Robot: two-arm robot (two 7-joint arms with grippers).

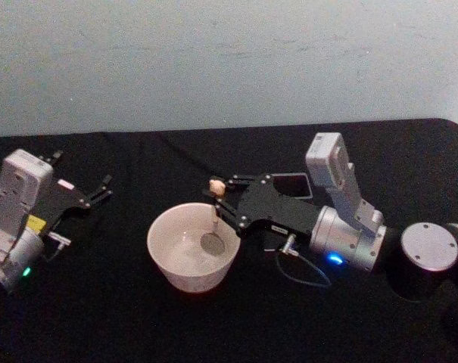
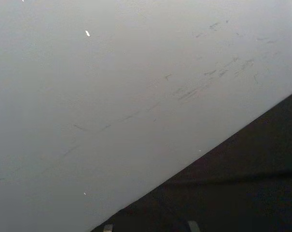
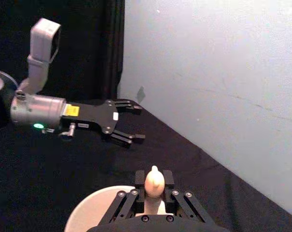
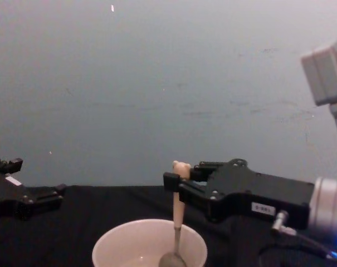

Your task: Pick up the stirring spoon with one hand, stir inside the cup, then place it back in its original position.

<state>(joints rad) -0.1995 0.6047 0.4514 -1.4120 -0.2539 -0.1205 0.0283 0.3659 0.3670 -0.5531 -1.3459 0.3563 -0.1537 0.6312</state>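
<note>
- The table (image 1: 100,318), draped in black cloth, runs back to a pale wall.
- The right gripper (image 1: 219,198) reaches in from the table's right edge toward its middle. Its fingers are pinched narrow on the spoon's handle, just under the bear head, above the far side of the cup.
- The left gripper (image 1: 104,189) is parked near the table's left edge with its fingers spread wide and nothing between them, well apart from the cup.
- The cup (image 1: 191,276) stands around the middle of the table, somewhat toward the front edge, wide and cream-white. I cannot tell whether it holds any liquid.
- A dark square holder (image 1: 289,175) sits just behind the right gripper, toward the back edge.
- The stirring spoon (image 1: 213,219) hangs nearly upright in the right gripper. Its metal bowl is down inside the cup, near the bottom.
- The step in hand looks like the stirring itself:
  - Trace small, slow circles well inside the rim.
  - Hold the handle upright and the height steady, so the spoon neither scrapes hard nor tips the light cup.
  - Hold the pinch firm, since the thin handle could swivel between the fingers.
</note>
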